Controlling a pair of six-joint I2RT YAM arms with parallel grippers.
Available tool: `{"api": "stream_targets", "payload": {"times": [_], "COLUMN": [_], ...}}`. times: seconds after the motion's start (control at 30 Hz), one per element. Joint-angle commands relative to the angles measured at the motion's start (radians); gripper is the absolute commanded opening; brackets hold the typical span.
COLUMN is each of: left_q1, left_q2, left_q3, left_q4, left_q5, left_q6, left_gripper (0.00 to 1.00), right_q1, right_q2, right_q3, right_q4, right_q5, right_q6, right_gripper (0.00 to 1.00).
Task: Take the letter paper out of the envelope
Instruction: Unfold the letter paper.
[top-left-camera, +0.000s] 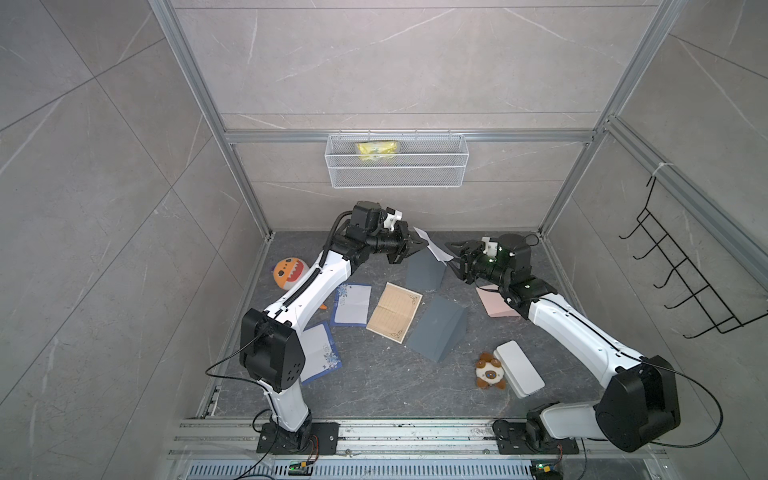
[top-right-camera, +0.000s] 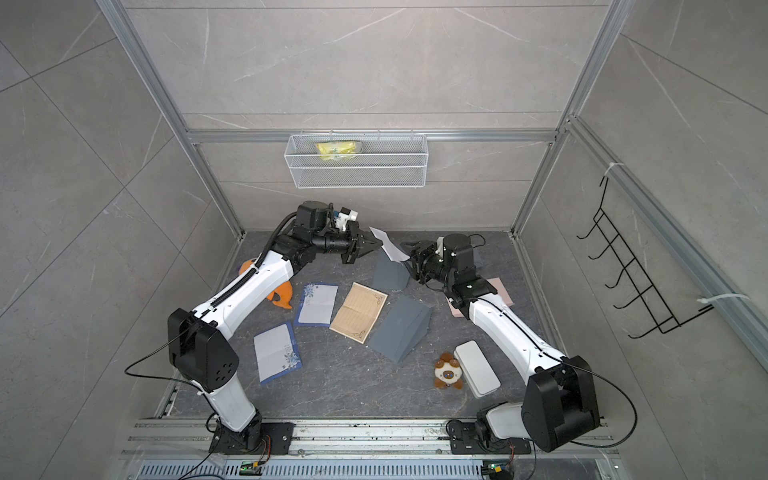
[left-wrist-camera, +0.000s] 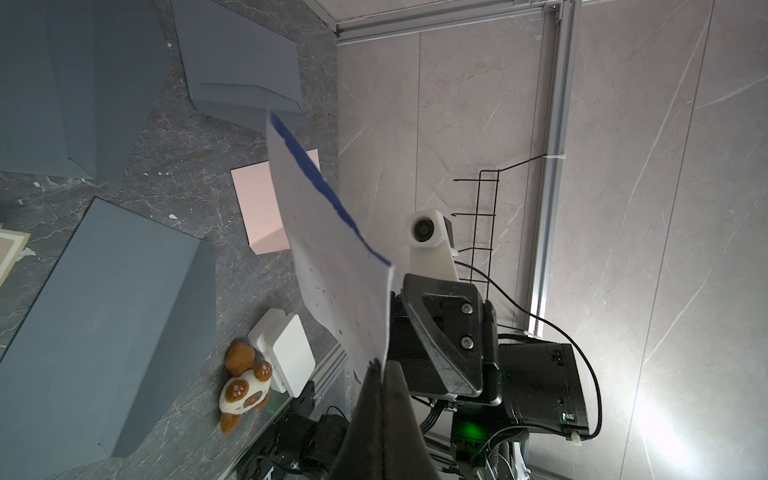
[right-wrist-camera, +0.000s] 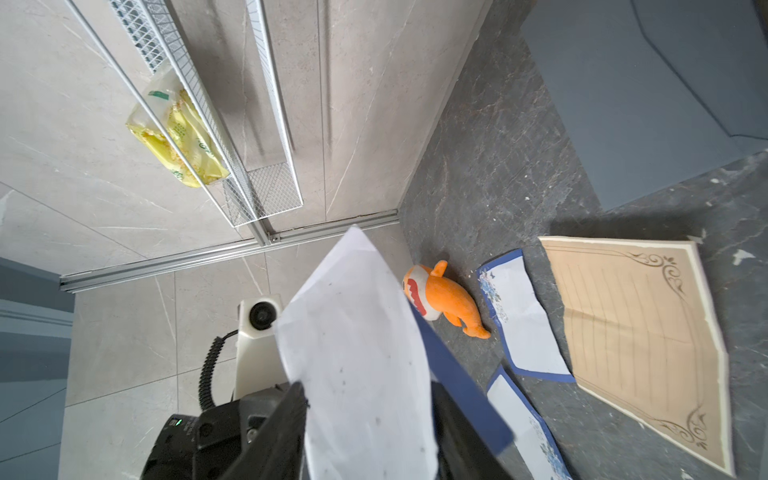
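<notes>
While L jaws pinch paper (top-left-camera: 438, 250) edge | R jaws straddle it | midair

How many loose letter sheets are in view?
4: two blue-bordered sheets beside the left arm, a beige sheet mid-table, a raised sheet pinched in the left claw; more may hide in envelopes.

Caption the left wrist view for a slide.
Left gripper pinches the blue-edged letter paper in the air, clear of the grey envelopes lying on the dark floor.
</notes>
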Motion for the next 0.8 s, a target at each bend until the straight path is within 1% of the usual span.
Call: {"api": "stream_targets", "payload": {"times": [0.0, 0.47, 0.77], "left_q1": [-0.007, -0.024, -0.045], "left_q2": [-0.026, -0.016, -0.005], "left_q3": [-0.003, -0.012, -0.018], "left_q4": [0.059, 0.108, 0.127], "left_q5": [0.035, 0.025, 0.018], "left_q6": [-0.022, -0.053, -0.063], "left_gripper": [0.0, 0.0, 0.0], "right_q1": [-0.004, 0.009, 0.021], "right_q2": [-0.012, -0.028, -0.021], "right_q3": [-0.001, -0.024, -0.008], "right_q4": [0.065, 0.099, 0.117], "right_q5": [-0.003, 0.001, 0.007], "right_q6": [0.036, 0.073, 0.081], "right_gripper": [0.47, 0.46, 0.44]}}
